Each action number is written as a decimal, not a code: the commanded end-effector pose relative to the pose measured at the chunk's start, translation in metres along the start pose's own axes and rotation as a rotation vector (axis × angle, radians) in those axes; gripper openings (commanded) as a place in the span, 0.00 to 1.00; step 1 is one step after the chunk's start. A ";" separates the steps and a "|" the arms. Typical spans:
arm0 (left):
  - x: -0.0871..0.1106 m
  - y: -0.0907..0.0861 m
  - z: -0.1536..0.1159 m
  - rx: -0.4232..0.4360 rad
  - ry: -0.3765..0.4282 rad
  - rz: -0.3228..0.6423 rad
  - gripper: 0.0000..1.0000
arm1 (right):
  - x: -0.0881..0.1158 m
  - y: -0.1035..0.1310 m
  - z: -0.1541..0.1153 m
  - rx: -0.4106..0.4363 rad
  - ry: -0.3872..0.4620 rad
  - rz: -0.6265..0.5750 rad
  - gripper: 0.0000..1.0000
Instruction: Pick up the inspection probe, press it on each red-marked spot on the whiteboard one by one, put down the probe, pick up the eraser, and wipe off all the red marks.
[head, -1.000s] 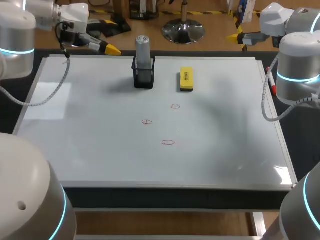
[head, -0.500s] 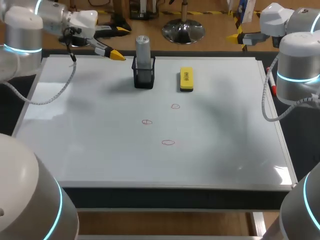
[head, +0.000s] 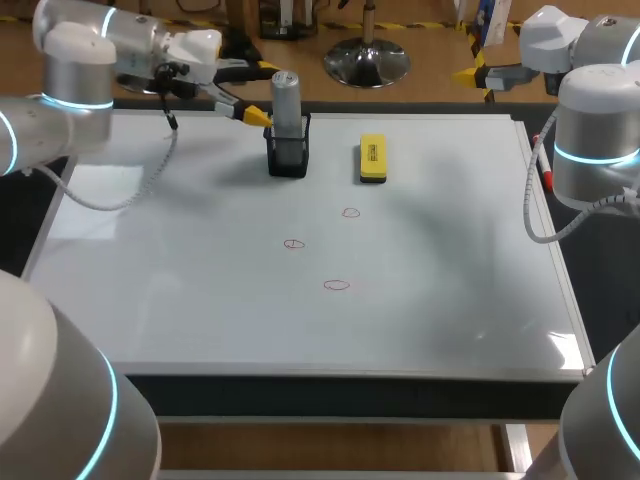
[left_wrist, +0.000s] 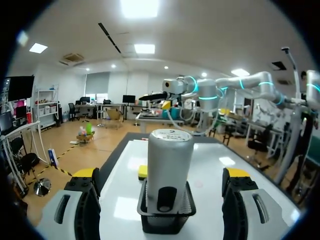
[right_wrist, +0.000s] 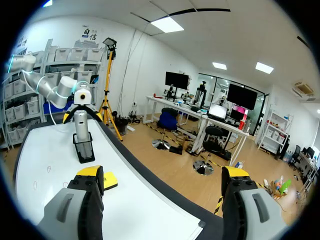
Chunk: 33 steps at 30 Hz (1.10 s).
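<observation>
A whiteboard (head: 200, 300) lies flat on a dark table (head: 350, 395) and covers nearly all of its top. Near the board's far edge stands a black mesh holder (head: 287, 158) with the grey inspection probe (head: 286, 100) upright in it. To the holder's right, apart from it, lies a yellow eraser (head: 372, 159). Around the board's middle are three small red rings: the far mark (head: 350, 212) nearest the eraser, the left mark (head: 293, 243) nearer the front, and the front mark (head: 337, 285) closest to the near edge.

The grey cylindrical probe (head: 286, 100) stands upright in a black mesh holder (head: 287, 158) near the far edge of the whiteboard (head: 170, 280) before me. The yellow eraser (head: 372, 158) lies flat just beside it. Three small red marks (head: 337, 285) sit mid-board, unwiped.
</observation>
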<state>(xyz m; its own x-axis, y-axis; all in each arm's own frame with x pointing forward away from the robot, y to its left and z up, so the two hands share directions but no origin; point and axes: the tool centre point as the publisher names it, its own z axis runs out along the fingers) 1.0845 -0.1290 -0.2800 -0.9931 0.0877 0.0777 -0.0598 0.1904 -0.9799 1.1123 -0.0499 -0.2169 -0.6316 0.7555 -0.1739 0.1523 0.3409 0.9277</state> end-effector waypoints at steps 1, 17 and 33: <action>-0.002 0.004 0.010 0.000 -0.017 0.004 1.00 | 0.000 0.000 0.000 0.000 0.001 0.000 1.00; -0.009 0.000 0.026 0.022 -0.071 0.000 1.00 | 0.000 0.000 0.000 0.000 0.001 0.000 1.00; -0.005 0.000 0.041 0.029 -0.091 -0.020 1.00 | 0.000 0.000 0.000 0.000 0.001 0.000 1.00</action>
<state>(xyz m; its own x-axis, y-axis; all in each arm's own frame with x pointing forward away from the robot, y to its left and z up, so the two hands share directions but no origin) 1.0886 -0.1686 -0.2892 -0.9963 0.0026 0.0854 -0.0838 0.1623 -0.9832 1.1123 -0.0498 -0.2168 -0.6317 0.7555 -0.1740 0.1522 0.3410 0.9277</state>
